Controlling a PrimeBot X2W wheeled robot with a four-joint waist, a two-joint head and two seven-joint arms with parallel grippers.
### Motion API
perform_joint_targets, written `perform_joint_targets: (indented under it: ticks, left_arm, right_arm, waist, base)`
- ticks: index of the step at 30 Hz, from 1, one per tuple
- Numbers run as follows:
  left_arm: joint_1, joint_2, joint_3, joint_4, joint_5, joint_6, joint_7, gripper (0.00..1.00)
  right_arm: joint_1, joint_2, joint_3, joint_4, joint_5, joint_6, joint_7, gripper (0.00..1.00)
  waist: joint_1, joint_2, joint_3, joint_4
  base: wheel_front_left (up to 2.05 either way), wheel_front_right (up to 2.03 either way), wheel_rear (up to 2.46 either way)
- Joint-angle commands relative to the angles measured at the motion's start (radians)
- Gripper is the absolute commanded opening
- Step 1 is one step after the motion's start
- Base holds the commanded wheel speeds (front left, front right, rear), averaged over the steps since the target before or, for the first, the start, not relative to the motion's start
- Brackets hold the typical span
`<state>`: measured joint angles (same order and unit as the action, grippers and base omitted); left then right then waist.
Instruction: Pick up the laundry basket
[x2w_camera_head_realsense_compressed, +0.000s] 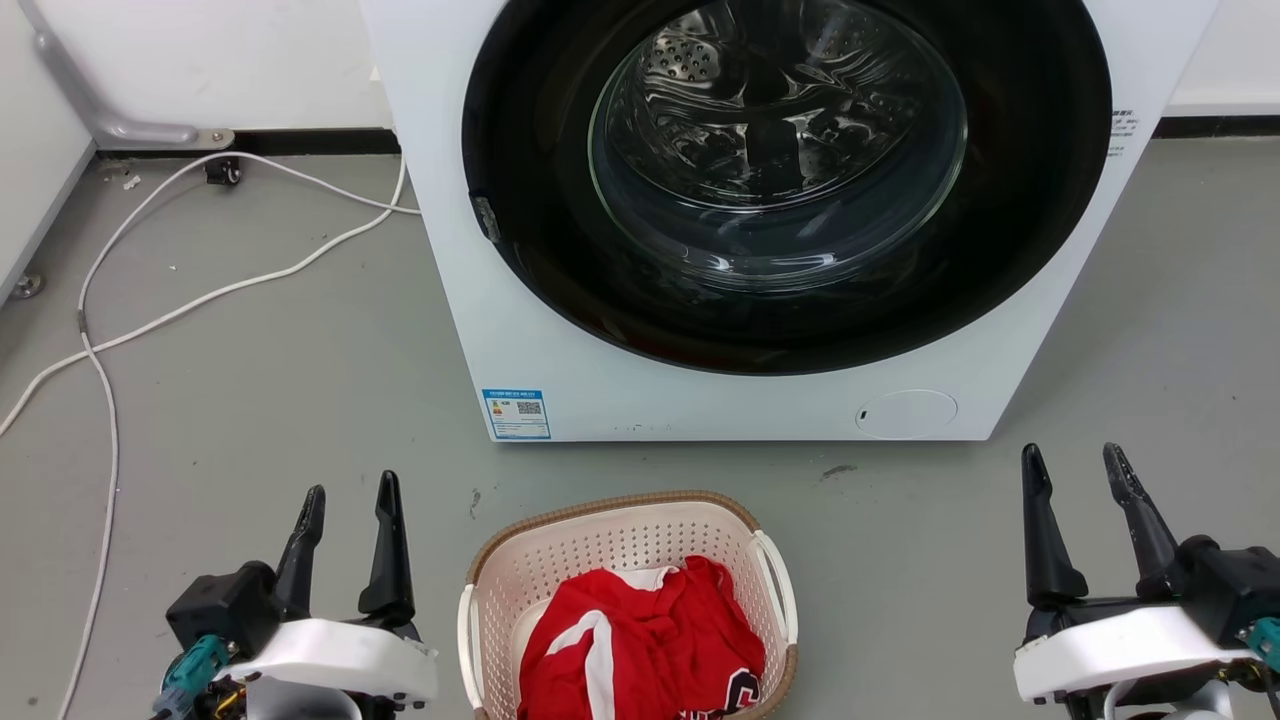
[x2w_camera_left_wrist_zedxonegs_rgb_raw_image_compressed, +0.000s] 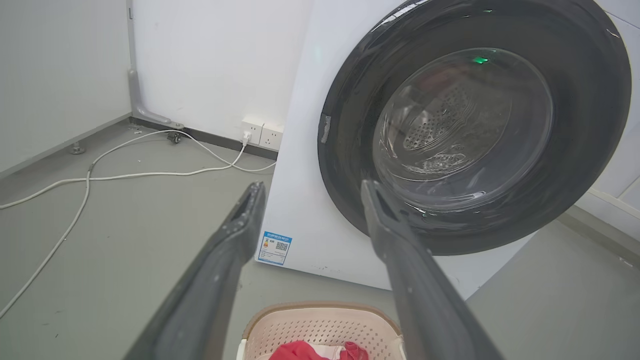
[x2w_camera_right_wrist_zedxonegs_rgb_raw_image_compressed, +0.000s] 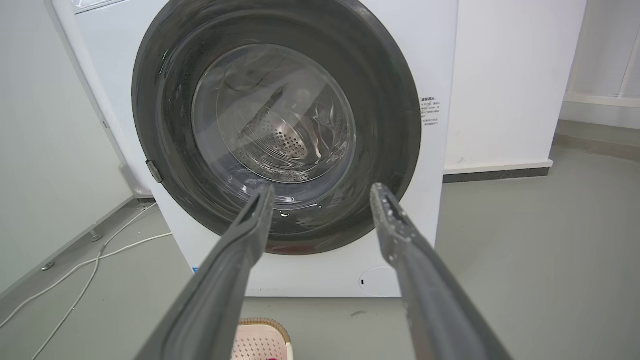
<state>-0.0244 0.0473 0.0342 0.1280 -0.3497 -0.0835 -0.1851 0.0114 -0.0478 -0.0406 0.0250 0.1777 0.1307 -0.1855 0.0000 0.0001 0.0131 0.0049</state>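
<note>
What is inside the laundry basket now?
A crumpled red garment with white stripes lies in the laundry basket. It covers most of the bottom, so anything beneath it is hidden.

Bare floor (x2w_camera_head_realsense_compressed: 900, 560) lies open on both sides of the basket (x2w_camera_head_realsense_compressed: 610, 505), so both handles are clear to reach. The washer (x2w_camera_head_realsense_compressed: 700, 400) stands close behind it, across a strip of floor. Red cloth (x2w_camera_head_realsense_compressed: 650, 640) lies in the basket. Cables (x2w_camera_head_realsense_compressed: 100, 400) lie far left, well apart.
</note>
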Motion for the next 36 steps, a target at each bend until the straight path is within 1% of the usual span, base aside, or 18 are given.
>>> perform_joint_targets:
  ticks: [1, 10, 11, 14, 31, 36]
  left_arm:
    - [0.007, 0.003, -0.002, -0.005, 0.027, 0.002, -0.009, 1.00]
    - [0.014, 0.004, -0.003, -0.003, 0.103, 0.001, -0.030, 1.00]
    - [0.016, 0.004, -0.004, -0.003, 0.130, 0.003, -0.034, 1.00]
    - [0.019, 0.004, -0.004, -0.003, 0.155, 0.004, -0.041, 1.00]
    - [0.037, 0.004, -0.004, -0.011, 0.279, 0.013, -0.074, 1.00]
    - [0.042, 0.004, -0.005, -0.015, 0.309, 0.016, -0.082, 1.00]
  right_arm:
    - [0.006, -0.004, 0.002, -0.009, -0.031, 0.000, -0.010, 1.00]
    - [0.014, -0.004, 0.002, -0.017, -0.111, 0.000, -0.028, 1.00]
    - [0.018, -0.004, 0.001, -0.021, -0.134, 0.000, -0.035, 1.00]
    - [0.021, -0.004, 0.003, -0.025, -0.153, 0.000, -0.041, 1.00]
    - [0.040, -0.004, 0.002, -0.045, -0.239, 0.000, -0.072, 1.00]
    - [0.043, -0.004, -0.001, -0.047, -0.243, 0.000, -0.081, 1.00]
  waist:
    - [0.0000, -0.0001, -0.001, 0.000]
    - [0.0000, -0.0001, -0.001, 0.003]
    - [0.0000, -0.0001, -0.002, 0.003]
    - [0.0000, -0.0001, -0.002, 0.003]
    - [0.0000, -0.0001, -0.003, 0.004]
    - [0.0000, -0.0001, -0.003, 0.006]
  base:
    - [0.00, 0.00, 0.00]
    - [0.00, 0.00, 0.00]
    - [0.00, 0.00, 0.00]
    - [0.00, 0.00, 0.00]
    - [0.00, 0.00, 0.00]
    - [0.00, 0.00, 0.00]
